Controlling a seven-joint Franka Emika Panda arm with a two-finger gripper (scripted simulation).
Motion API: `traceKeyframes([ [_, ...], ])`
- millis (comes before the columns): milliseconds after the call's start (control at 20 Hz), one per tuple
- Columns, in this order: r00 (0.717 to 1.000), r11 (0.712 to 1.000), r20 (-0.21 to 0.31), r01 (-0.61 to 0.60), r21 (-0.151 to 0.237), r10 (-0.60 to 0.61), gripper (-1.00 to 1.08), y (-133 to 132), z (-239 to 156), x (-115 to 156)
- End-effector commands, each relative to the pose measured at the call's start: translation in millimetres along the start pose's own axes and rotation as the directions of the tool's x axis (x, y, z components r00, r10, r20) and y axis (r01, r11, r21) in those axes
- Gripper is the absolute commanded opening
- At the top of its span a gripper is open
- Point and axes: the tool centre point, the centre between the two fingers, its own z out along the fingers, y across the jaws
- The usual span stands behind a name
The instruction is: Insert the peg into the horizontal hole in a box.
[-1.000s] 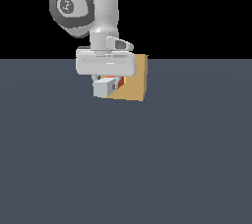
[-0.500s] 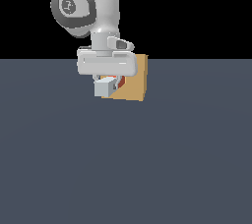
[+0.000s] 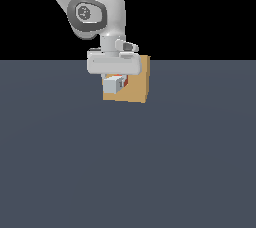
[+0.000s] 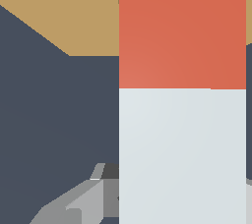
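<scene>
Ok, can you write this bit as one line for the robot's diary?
claw: shut on peg | peg: red end toward box | hole: hidden | insertion: cannot tell

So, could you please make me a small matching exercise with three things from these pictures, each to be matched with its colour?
Things:
1. the near end of the peg
2. the far end of the peg
3. the box

Colours:
A. tan, orange-brown
B. pale grey-white
C. red-orange

Right pairs: 1-B, 2-C, 3-A
</scene>
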Motion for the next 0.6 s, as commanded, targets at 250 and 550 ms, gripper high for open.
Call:
traceKeyframes([
  [250,1.000,1.000,-0.003,0.000,-0.006,0.000,-1.00,1.7,-3.2,46.3],
  [550,1.000,1.000,-0.004,0.000,-0.006,0.000,-1.00,2.9,-3.5,54.8],
])
